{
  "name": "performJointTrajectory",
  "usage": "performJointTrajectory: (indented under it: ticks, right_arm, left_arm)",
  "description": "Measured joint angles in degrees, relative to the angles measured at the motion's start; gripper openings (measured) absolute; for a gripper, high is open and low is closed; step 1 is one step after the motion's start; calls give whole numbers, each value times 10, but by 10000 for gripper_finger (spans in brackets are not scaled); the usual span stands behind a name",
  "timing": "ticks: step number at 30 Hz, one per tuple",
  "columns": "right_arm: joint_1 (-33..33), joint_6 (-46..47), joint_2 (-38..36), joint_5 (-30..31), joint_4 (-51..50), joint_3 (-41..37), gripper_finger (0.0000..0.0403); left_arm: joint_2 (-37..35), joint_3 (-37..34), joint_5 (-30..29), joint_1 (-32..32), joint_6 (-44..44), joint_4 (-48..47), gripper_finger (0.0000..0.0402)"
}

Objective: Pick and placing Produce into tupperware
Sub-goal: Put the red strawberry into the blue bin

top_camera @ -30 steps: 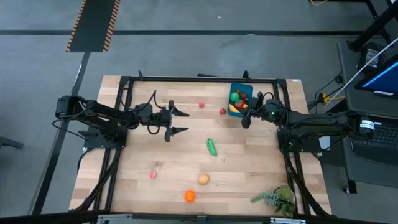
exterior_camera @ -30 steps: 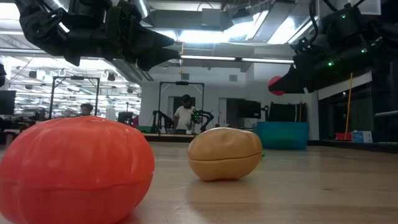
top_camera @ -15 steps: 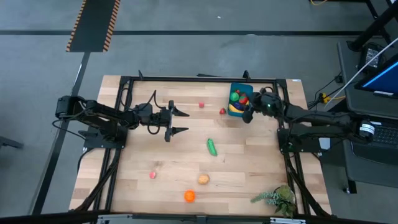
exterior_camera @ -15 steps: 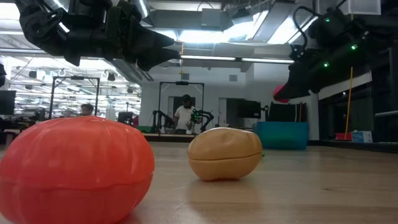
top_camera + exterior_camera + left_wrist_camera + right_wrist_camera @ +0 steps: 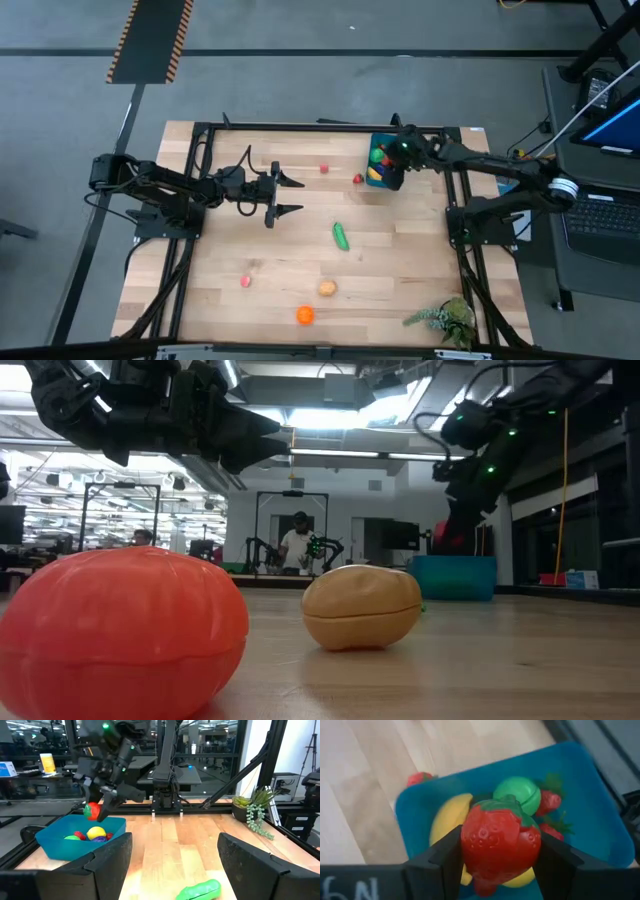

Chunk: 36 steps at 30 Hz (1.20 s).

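The blue tupperware [image 5: 385, 157] stands at the table's far right and holds a yellow banana [image 5: 445, 825], a green ball [image 5: 517, 792] and small strawberries. My right gripper [image 5: 391, 177] hangs over it, shut on a red strawberry [image 5: 500, 845]. My left gripper [image 5: 287, 195] hovers open and level at mid-table with nothing between its fingers. Loose produce lies on the wood: a green cucumber [image 5: 342, 236], two small red pieces [image 5: 324, 168] [image 5: 358, 179], a pink piece [image 5: 245, 282], a tan piece [image 5: 327, 289] and an orange one [image 5: 305, 315]. My right gripper pinches the strawberry by its two opposite sides [image 5: 470, 847] between the two fingers [image 5: 445, 857]. The fingers slant down from the table's right side. The strawberry hangs clear above the tupperware's contents, its green cap [image 5: 502, 804] pointing away from the wrist.
A leafy plant sprig [image 5: 445, 320] lies at the near right corner. Black frame rails [image 5: 300, 128] run along the table's far edge and sides. One small red piece [image 5: 420, 777] sits just outside the tupperware's left wall. People stand in the room behind.
My right gripper has swung toward the table's far edge and come over the tupperware, tipping its fingers downward, with the strawberry still between them. My left arm has kept still.
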Motion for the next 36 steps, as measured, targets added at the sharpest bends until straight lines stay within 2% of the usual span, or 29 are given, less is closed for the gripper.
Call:
performJointTrajectory:
  ticks: [7,14,18,29,36]
  right_arm:
    - [-7,-15,90,-2,-102,81,194]
    - [-7,-28,149,-28,-117,109,194]
    - [-7,-31,162,-28,-117,110,205]
    - [-7,-43,163,-26,-101,110,269]
    - [-7,-49,155,-26,-111,110,279]
  left_arm:
    - [0,0,0,0,0,0,286]
    - [0,0,0,0,0,0,286]
    - [0,0,0,0,0,0,286]
    - [0,0,0,0,0,-37,286]
    - [0,0,0,0,0,-37,286]
